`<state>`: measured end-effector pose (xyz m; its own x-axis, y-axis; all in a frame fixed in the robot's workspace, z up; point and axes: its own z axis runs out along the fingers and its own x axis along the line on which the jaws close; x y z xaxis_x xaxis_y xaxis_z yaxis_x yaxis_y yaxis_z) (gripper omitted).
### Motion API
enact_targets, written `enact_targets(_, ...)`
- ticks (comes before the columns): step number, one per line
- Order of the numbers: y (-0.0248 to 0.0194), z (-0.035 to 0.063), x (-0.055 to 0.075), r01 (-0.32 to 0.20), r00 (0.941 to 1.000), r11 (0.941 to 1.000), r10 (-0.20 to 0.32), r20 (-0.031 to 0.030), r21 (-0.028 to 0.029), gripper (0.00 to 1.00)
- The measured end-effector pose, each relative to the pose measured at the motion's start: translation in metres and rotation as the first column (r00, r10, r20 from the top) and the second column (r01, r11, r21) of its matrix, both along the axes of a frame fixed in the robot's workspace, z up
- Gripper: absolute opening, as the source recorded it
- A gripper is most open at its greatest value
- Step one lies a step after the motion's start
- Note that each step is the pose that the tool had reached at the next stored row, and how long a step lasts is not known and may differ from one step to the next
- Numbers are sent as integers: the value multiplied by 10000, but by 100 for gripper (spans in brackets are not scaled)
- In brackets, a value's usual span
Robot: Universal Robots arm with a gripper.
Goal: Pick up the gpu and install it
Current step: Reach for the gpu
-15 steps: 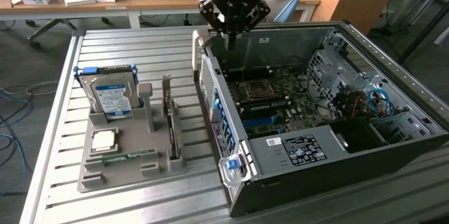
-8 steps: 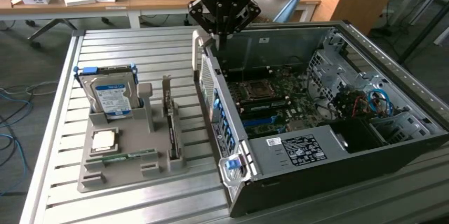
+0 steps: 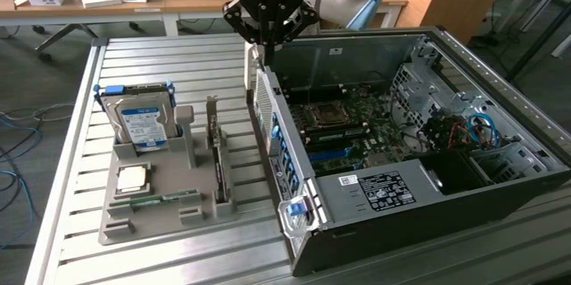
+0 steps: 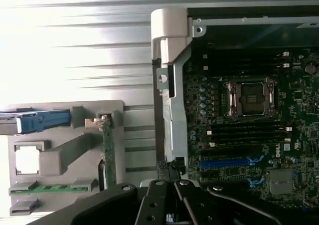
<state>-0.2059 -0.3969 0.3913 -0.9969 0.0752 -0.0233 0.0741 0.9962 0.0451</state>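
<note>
The gpu stands on edge in a slot of the grey holder, its silver bracket end up; in the wrist view the gpu shows as a thin green strip. My black gripper hangs above the back corner of the open computer case, beyond the gpu and well above it. The gripper is shut with nothing between its fingers. Inside the case lies the motherboard with blue card slots.
The holder also carries a silver hard drive with a blue label, a square processor and a green memory stick. All rests on a slatted metal table. A wooden desk with clutter stands behind.
</note>
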Motion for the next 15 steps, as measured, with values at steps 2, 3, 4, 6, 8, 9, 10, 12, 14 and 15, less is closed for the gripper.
enact_targets(2, 0, -2, -63, 1, 10000, 10000, -1, -1, 0, 11)
enact_targets(3, 0, -3, -93, 2, 10000, 10000, -2, -1, 0, 11)
enact_targets(4, 1, -4, -124, 1, 10000, 10000, -1, 0, 0, 11)
enact_targets(6, 1, -7, -195, 0, 10000, 10000, 0, 0, 0, 11)
enact_targets(8, 1, -10, -257, 1, 10000, 10000, -1, -1, 0, 11)
enact_targets(9, 1, -11, -286, 1, 10000, 10000, -1, 0, 0, 11)
enact_targets(10, 1, -13, -314, 2, 10000, 10000, -2, 0, 1, 11)
enact_targets(12, 1, -15, -369, 0, 10000, 10000, 0, -1, 0, 11)
enact_targets(14, 1, -18, -418, 0, 10000, 10000, 0, 0, 0, 11)
enact_targets(15, 1, -19, -443, 1, 10000, 10000, -1, 0, 0, 11)
